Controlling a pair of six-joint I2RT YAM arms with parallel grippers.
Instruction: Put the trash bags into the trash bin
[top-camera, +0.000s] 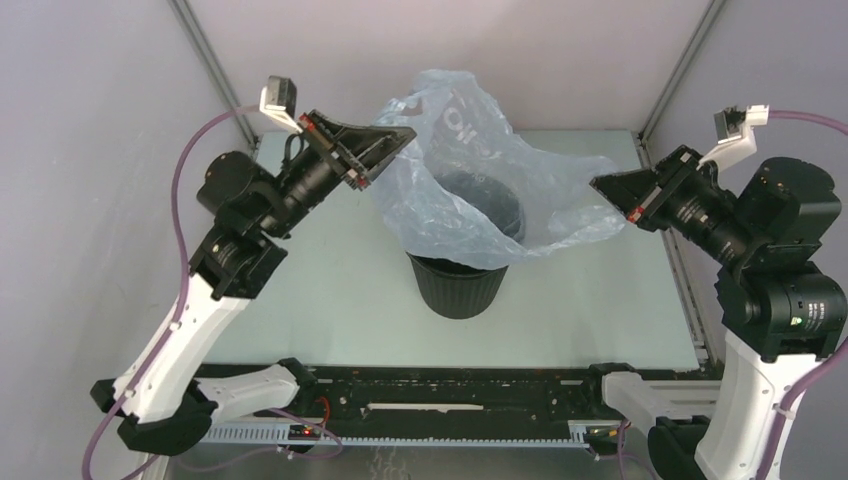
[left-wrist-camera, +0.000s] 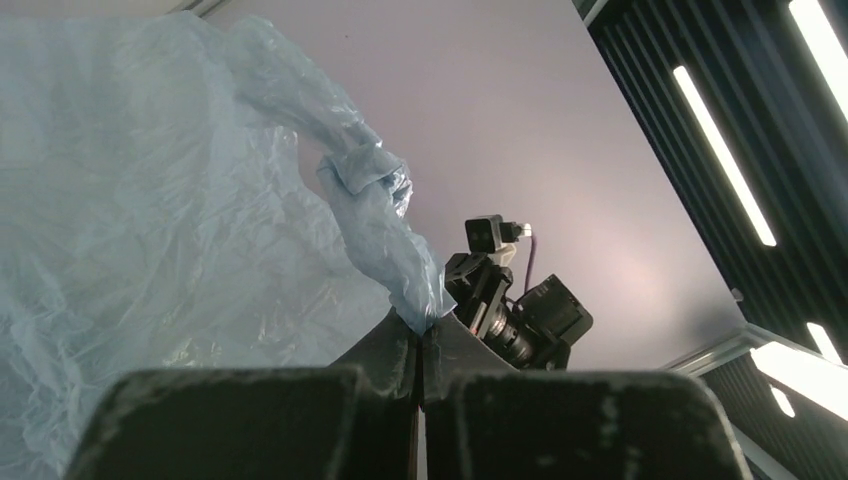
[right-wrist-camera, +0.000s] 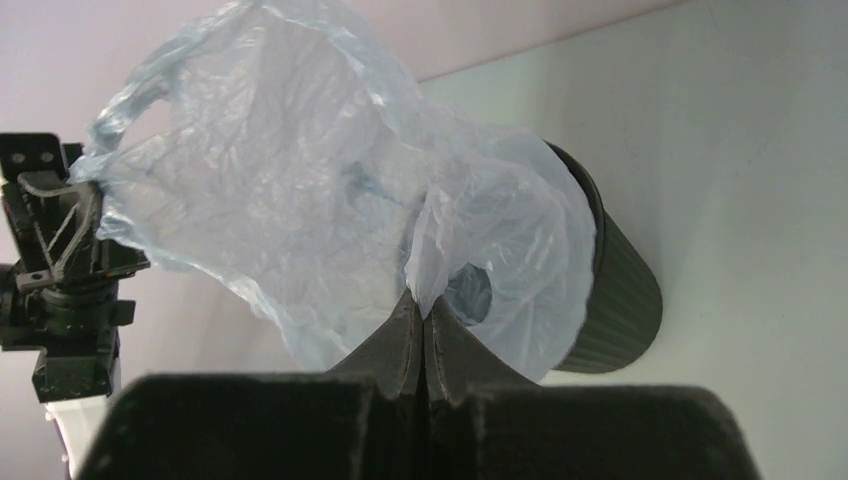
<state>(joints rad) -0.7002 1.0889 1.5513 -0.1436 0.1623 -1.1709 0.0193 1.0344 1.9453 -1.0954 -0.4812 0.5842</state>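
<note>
**Top view.** The bag (top-camera: 470, 170) hangs in the centre of the frame, spread between both arms. Its lower folds drape over the rim of the bin (top-camera: 460, 285), which stands upright on the table (top-camera: 330, 300). How much film is actually inside the bin cannot be told.
- The left gripper (top-camera: 408, 134), at the bag's upper left, has its jaws pressed together on a twisted corner.
- The right gripper (top-camera: 598, 184), at the bag's right edge, pinches the film there.
- Risk: the bag is wider than the bin. If both ends come down as they are, the film may bridge the rim and spill outside instead of dropping in.
- Risk: a sideways pull on the draped film could drag or tip the bin, which looks light.

**Left wrist view.** The left gripper (left-wrist-camera: 421, 338) sits at bottom centre with its jaws closed. A rope-like twist of the bag (left-wrist-camera: 380, 240) rises from between them toward the upper left, where the sheet fills the frame.
- Risk: only a narrow twist is held, and thin film under tension may slide out or tear.

**Right wrist view.** The right gripper (right-wrist-camera: 422, 312) at bottom centre is clamped on a fold of the bag (right-wrist-camera: 300, 200). The bag balloons above and to the left of it. The bin (right-wrist-camera: 625, 300) lies to the right, its mouth veiled by film.
- Risk: trapped air may keep the bag puffed above the rim.
</note>
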